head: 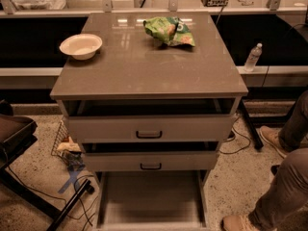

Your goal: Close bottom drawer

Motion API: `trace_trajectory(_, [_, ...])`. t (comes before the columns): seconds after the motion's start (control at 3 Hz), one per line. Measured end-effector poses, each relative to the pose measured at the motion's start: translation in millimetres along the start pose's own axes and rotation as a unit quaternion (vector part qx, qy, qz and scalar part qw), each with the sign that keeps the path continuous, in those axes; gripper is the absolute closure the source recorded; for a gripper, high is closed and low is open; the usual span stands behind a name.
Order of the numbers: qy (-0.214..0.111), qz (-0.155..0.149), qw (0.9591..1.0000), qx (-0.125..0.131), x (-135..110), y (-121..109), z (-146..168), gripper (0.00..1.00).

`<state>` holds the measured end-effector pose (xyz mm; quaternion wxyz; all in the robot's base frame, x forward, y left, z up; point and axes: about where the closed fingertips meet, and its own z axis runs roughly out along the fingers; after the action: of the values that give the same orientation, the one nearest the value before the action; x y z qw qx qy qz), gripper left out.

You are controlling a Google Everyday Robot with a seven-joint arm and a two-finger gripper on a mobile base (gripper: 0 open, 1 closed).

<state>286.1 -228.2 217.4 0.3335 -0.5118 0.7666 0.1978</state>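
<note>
Closing the bottom drawer (150,198) well starts with knowing where it lies: it is pulled far out at the foot of the bench (144,76), its long grey floor open to us and running down to the lower edge of the view, where its front panel and pull are cut off. Our hand shows nowhere in the view, so we cannot tell whether it is released or clenched. We judge that the push has not yet begun. For a clean close we would bring the hand low, in front of the drawer's front panel and near its middle, then press straight back along the runners. A push from one side could rack so wide a drawer and jam it. We need not grasp the pull, since a flat push on the panel should do. The middle drawer (150,161) and top drawer (149,128) stand partly open above the rear of the floor, so we should keep the arm below them and leave them untouched. A person's leg (284,191) and shoe (237,223) lie just beside the drawer's right front corner, so we should approach squarely and slowly.
</note>
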Motion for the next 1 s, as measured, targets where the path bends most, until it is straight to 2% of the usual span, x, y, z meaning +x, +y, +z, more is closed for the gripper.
trace_trajectory(0.33, [-0.012,0.003,0.9999,-0.007,2,-1,12,1.0])
trace_trajectory(0.67, [-0.056,-0.003,0.9983,-0.014,-4,-20,55,1.0])
trace_trajectory(1.0, [-0.077,-0.009,0.9969,-0.012,-8,-37,78,1.0])
